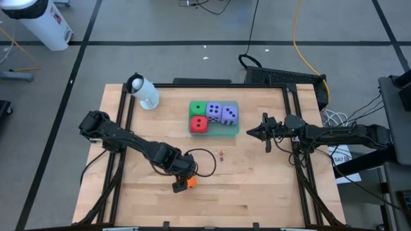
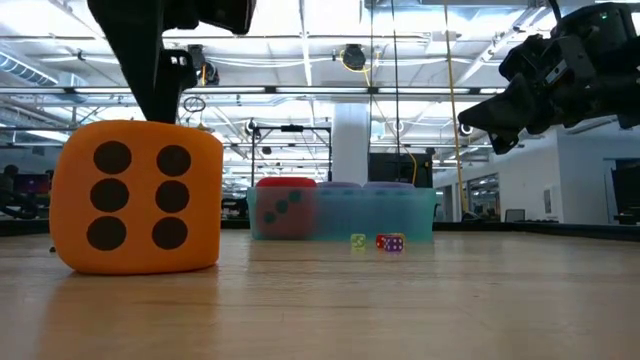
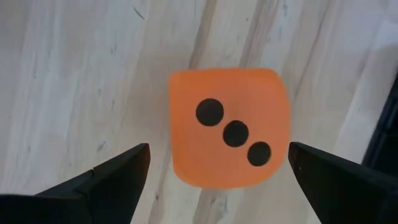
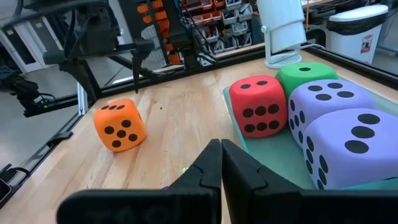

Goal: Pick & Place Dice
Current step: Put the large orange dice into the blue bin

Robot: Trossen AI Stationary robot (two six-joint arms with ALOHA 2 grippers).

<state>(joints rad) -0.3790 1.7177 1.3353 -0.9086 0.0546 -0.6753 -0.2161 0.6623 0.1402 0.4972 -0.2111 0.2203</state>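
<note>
The orange die rests on the wooden table near its front, three pips up; it also shows in the high view and the low view. My left gripper hangs open just above it, pointing steeply down, one finger on either side, touching nothing. A red die, a green die and two purple dice sit in a teal tray at the table's middle. My right gripper waits level to the tray's right, shut and holding nothing.
A white cylindrical object stands at the far left of the table. Three tiny dice lie on the wood in front of the tray. A raised black frame borders the table's sides. Bare wood lies between the orange die and the tray.
</note>
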